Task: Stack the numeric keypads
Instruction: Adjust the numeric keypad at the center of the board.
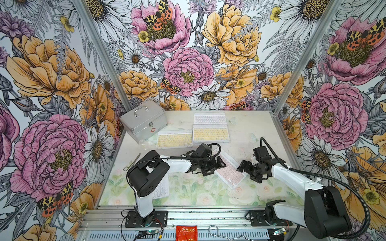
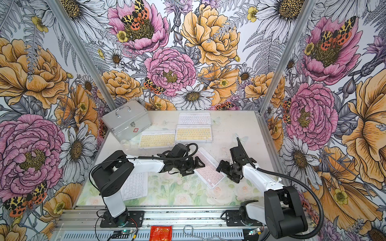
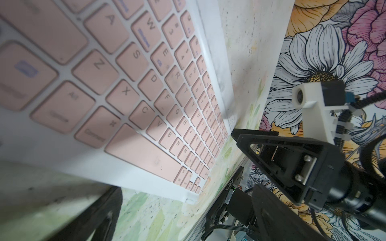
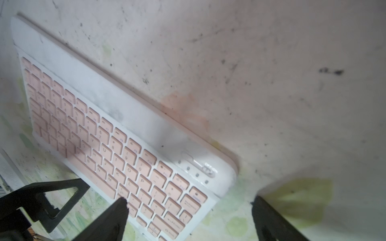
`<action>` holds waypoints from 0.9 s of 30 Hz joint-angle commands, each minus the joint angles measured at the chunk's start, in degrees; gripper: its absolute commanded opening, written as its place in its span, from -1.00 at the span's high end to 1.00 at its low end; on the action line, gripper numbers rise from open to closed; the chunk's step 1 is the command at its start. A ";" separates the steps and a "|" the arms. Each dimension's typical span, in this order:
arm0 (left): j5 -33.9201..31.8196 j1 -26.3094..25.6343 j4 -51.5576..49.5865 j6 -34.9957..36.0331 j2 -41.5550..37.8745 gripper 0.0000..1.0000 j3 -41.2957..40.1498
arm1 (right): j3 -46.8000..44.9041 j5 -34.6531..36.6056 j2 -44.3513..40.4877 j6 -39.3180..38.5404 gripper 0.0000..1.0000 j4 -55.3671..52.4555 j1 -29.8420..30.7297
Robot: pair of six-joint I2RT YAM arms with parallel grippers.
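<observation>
Keypads: I count five across the top views, all lying on the table (image 1: pixel 246 127). The pink keypad (image 1: pixel 228 170) sits diagonal mid-table, between the two grippers. My left gripper (image 1: pixel 219 168) is at the end nearer the left arm, jaws spread wide. Its fingers overlap that end from above in both top views; can't tell if they touch it. My right gripper (image 1: pixel 246 172) is just beside the opposite end, jaws also spread wide, pinching nothing.

Right wrist view: that end of the pink keypad, switch corner included, shows between the two black fingers (image 4: pixel 112 221), frame flat on the table. Left wrist view: pink keys close up, both fingers blurred at the picture's bottom edge, right gripper past the keypad's far end.

Farther back, the left yellow keypad (image 1: pixel 174 140) and right yellow keypad (image 1: pixel 211 134) lie side by side. The white-keyed keypad (image 1: pixel 210 118) lies just behind the right yellow one. A second white keypad (image 2: pixel 134 186) lies by the left arm's base, partly hidden under the arm.

A silver metal case (image 1: pixel 144 121) with a handle stands at the back left, just beside the left yellow keypad. A red packet (image 1: pixel 186 232) lies on the front rail.
</observation>
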 commanded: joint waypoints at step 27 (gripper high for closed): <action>-1.12 16.71 -18.90 11.58 -13.54 -0.98 -1.13 | 22.65 -1.38 26.39 -9.40 -0.89 11.19 -0.12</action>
